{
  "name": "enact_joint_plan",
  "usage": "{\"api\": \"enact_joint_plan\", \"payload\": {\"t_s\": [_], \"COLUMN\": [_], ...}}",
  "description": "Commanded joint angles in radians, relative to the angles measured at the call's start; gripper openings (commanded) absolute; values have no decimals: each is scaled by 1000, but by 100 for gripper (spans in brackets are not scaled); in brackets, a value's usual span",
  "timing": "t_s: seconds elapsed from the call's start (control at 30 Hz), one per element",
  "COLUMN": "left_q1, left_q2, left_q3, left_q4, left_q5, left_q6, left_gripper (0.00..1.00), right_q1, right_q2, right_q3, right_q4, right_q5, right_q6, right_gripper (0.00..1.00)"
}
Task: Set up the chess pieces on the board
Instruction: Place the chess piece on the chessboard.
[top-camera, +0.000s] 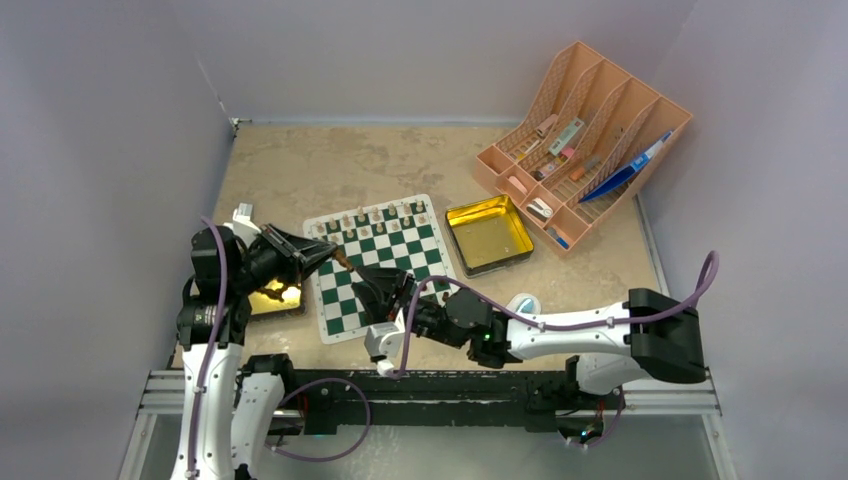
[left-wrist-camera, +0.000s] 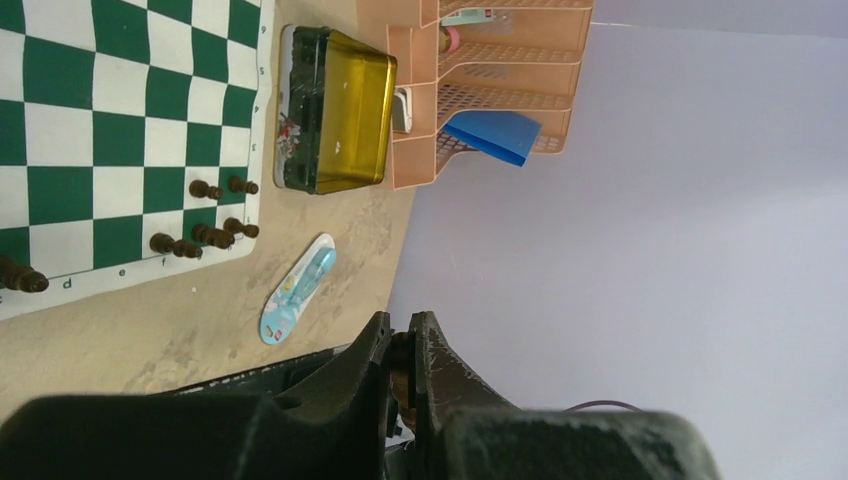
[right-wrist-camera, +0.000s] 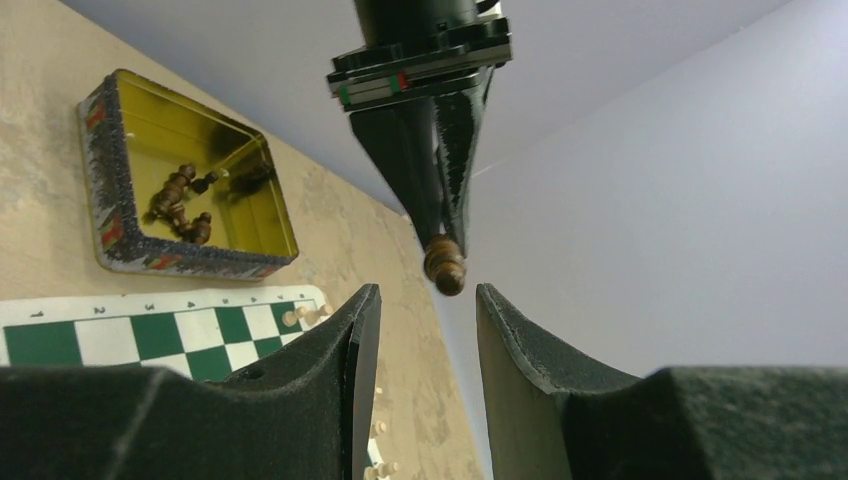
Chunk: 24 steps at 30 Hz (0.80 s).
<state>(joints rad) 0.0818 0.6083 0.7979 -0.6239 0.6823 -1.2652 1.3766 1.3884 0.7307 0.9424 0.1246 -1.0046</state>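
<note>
The green and white board (top-camera: 385, 250) lies mid-table. Light pieces (top-camera: 380, 215) line its far edge. A few dark pieces (left-wrist-camera: 200, 238) stand at its near right corner. My left gripper (top-camera: 325, 255) hovers over the board's left part, shut on a dark brown piece (top-camera: 343, 262). That piece shows between its fingers in the left wrist view (left-wrist-camera: 405, 355). My right gripper (top-camera: 365, 285) is open and empty, pointing at the left one. In the right wrist view the held piece (right-wrist-camera: 446, 268) hangs just above the gap of my right gripper (right-wrist-camera: 427, 295), not touching the fingers.
A gold tin (right-wrist-camera: 110, 240) holding several dark pieces (right-wrist-camera: 180, 200) sits left of the board, under the left arm (top-camera: 275, 297). A second gold tin (top-camera: 488, 235) stands right of the board. An orange rack (top-camera: 580, 140) is at the back right. A blue-white packet (top-camera: 523, 302) lies by the right arm.
</note>
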Motion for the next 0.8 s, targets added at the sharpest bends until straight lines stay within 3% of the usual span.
{"api": "enact_joint_plan", "payload": {"t_s": [0.0,0.27,0.43,0.57,0.77], "left_q1": [-5,-5,-5,-5,-5], "left_q2": [-6,10,18,27,17], "left_q3": [-21,3,22,40,22], "left_q4": [7,-3,-3,-19,-6], "left_q5": [39,55,57,63,-18], "left_q6": [-47,-39,-37,-24,35], "left_gripper": [0,0,0,0,0], "right_q1": [7,7,7,7,7], "right_q2": [14,46,63,69,7], "right_q3": [67,94,102,106,60], "right_q4": [104,104,96,90,76], "right_q5": [31,38,19,22,52], "right_q6": [-30,-38,-29,-12,104], "right_gripper": [43,38,22,1,0]}}
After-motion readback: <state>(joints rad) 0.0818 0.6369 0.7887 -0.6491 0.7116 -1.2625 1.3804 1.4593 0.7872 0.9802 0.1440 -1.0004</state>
